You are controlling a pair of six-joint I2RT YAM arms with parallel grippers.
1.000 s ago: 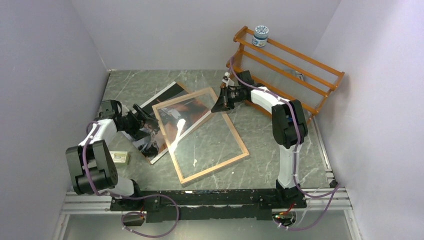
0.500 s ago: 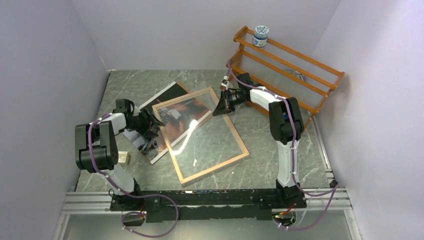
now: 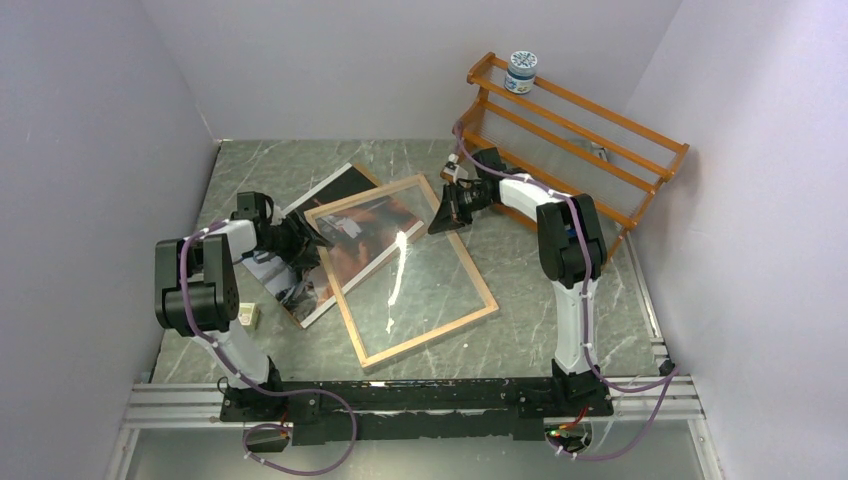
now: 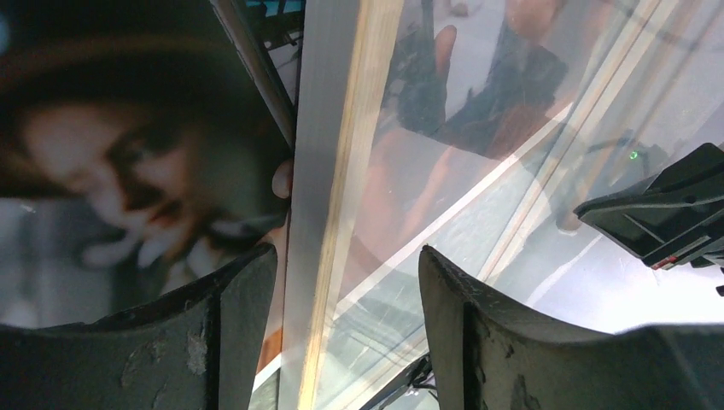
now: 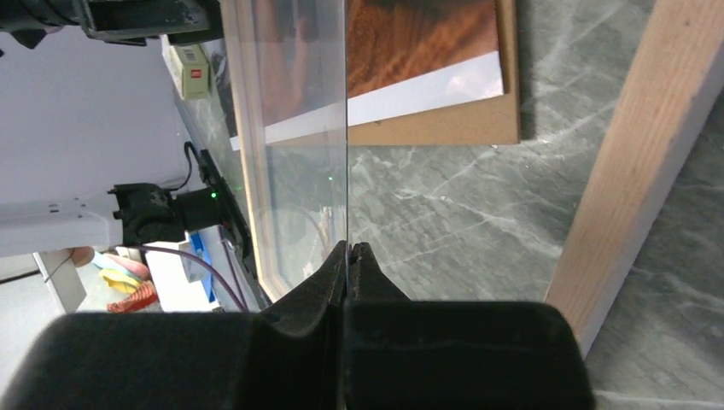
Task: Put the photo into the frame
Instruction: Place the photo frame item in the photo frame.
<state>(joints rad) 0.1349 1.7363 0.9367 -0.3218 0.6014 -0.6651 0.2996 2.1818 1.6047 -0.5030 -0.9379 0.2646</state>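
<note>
The frame (image 3: 470, 300) lies back-up on the table, its light wood rim showing. The photo (image 3: 290, 280) lies partly under its left side, face up; the left wrist view shows a blurred face (image 4: 111, 171). My left gripper (image 3: 300, 236) is open, and its fingers (image 4: 188, 342) straddle the frame's left rim (image 4: 333, 188) without closing on it. My right gripper (image 3: 445, 210) is at the frame's right rim, shut on the edge of the clear pane (image 5: 347, 128), which I see edge-on. The frame's wood rim (image 5: 632, 162) lies on the table beside it.
An orange wooden rack (image 3: 580, 130) stands at the back right, behind my right arm, with a small jar (image 3: 520, 70) on top. A brown backing panel (image 5: 444, 132) lies under the photo's far edge. A small box (image 3: 247, 315) lies by my left arm. Walls close in left, back and right.
My left gripper has moved down and slightly right, up to the frame's left rim. The right gripper has shifted slightly at the right rim, and the glare on the pane has moved.
</note>
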